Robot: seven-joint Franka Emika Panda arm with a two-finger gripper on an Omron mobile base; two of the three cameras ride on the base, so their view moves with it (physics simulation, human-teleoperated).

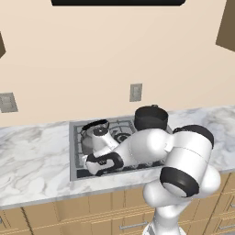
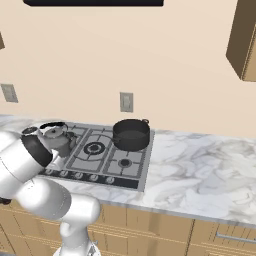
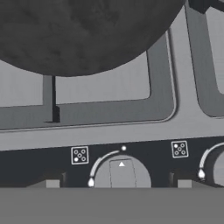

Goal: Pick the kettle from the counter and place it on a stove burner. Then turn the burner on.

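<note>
Kettle (image 2: 54,138) already set on the stove burner at the cooktop's (image 1: 75,151) front left, off the marbled counter (image 1: 32,156); black pot (image 2: 131,134) on the rear right grate. Knob step in hand. Gripper (image 3: 118,183) poised low over the front control strip, straddling a round knob (image 3: 122,173), holding nothing; spread not readable. Next: close on that knob and twist.

Your arm (image 1: 137,149) covered the cooktop's (image 1: 75,151) front and the kettle's (image 1: 95,136) lower right side. In the hand view the kettle (image 3: 83,30) ran off the top edge; a knob (image 3: 121,174) was cut below, another (image 3: 216,168) clipped at right. Knob markings were large enough to read.
</note>
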